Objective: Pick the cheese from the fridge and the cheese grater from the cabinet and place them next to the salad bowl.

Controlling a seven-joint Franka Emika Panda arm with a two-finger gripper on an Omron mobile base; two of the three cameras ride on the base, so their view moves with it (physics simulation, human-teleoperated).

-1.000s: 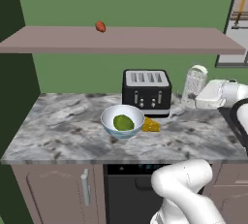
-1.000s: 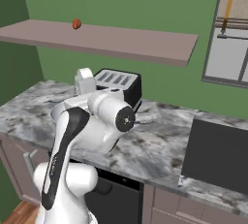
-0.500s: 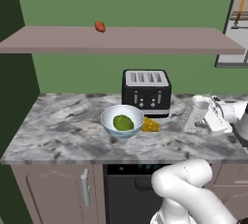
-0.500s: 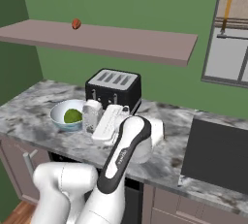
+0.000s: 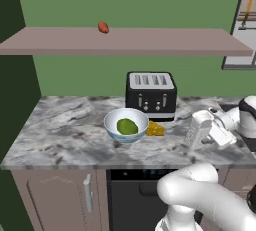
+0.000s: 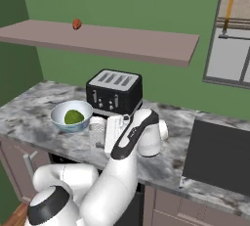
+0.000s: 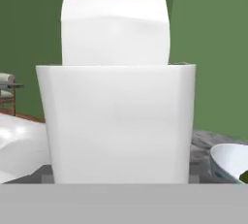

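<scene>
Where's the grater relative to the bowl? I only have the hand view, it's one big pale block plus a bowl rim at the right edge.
Observer: The grater is on the far side of the cheese from the bowl, down near the counter; I can't tell if it's touching.
Operator: Cheese already placed?
Observer: Yes, it lies on the counter right against the bowl, in front of the toaster.
Operator: Anything left on the shelves?
Observer: One small red fruit sits on the lower shelf board.
</scene>
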